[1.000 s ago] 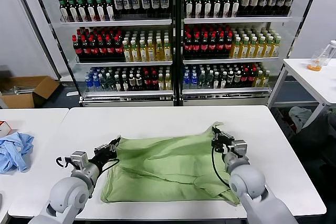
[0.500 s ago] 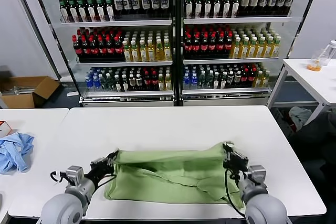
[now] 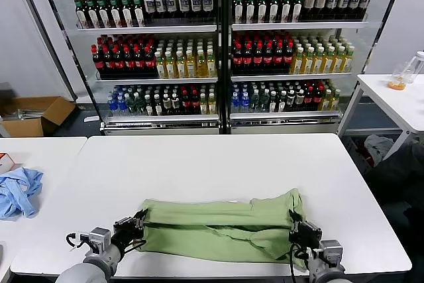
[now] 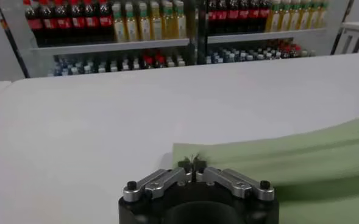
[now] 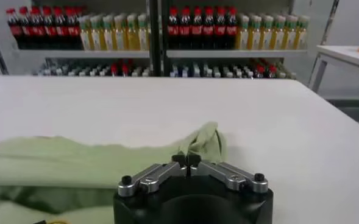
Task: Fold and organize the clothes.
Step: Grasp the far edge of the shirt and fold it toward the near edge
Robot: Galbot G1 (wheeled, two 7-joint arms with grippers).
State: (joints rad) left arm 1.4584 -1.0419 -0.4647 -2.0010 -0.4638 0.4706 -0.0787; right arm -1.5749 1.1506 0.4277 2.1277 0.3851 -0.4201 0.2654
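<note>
- Green shirt lies folded along the near table edge, both grippers clamped on its ends: left, right.
- Uneven pulling could skew the fold.
- Thin cloth may slip out.

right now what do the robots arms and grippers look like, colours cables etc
Both arms are rounded light grey shells with loose black cables near the wrists. The left gripper and right gripper are black. From the wrist cameras, each shows a black round body with two silver-grey finger links fastened by dark screws.

plain light green T-shirt, white table; seemingly blue garment
</note>
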